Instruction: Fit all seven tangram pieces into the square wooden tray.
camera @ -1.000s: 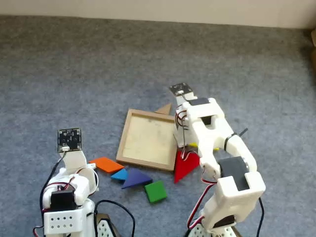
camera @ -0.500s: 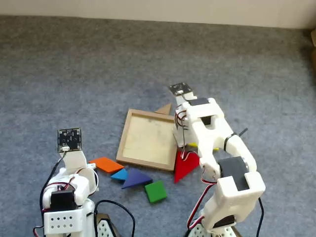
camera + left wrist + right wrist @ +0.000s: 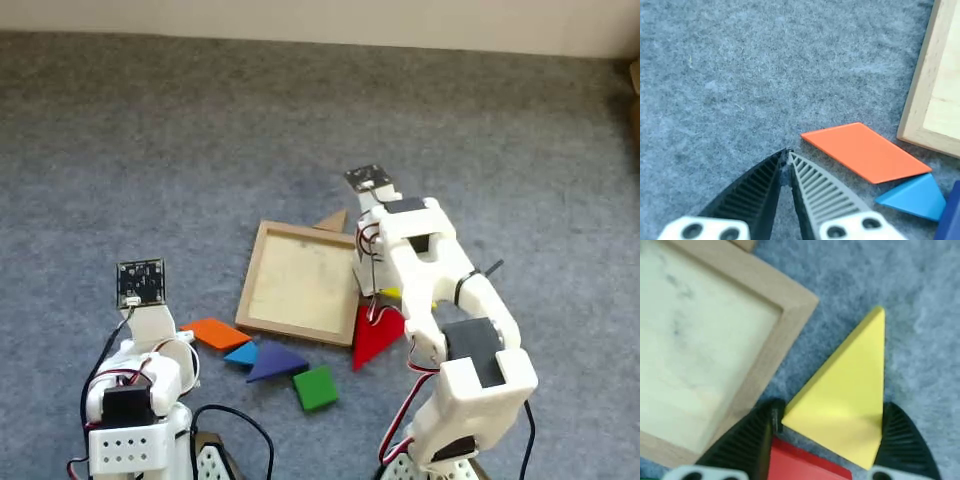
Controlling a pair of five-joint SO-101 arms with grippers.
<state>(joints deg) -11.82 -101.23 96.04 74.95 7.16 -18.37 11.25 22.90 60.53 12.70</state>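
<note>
Seen from above, the square wooden tray [image 3: 250, 273] lies unfilled on the carpet [image 3: 150, 150]. Seven pieces are counted around it: orange parallelogram [image 3: 215, 332], blue triangle [image 3: 242, 352], purple triangle [image 3: 275, 361], green square [image 3: 316, 388], red triangle [image 3: 377, 336], yellow triangle [image 3: 392, 293] and tan triangle [image 3: 333, 221]. At the left wrist, the left gripper [image 3: 788, 154] is seen pressed together on nothing. At the right wrist, the right gripper [image 3: 832, 407] has its fingers [image 3: 752, 440] spread wide around the yellow triangle beside the tray corner. The piece is judged thin, stiff and light, and best pinched across its edges.

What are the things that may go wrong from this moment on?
The yellow triangle at the right gripper lies close to the red triangle, so lifting may drag that one. It also lies close to the wooden tray corner and might catch the rim when it is carried in.
</note>
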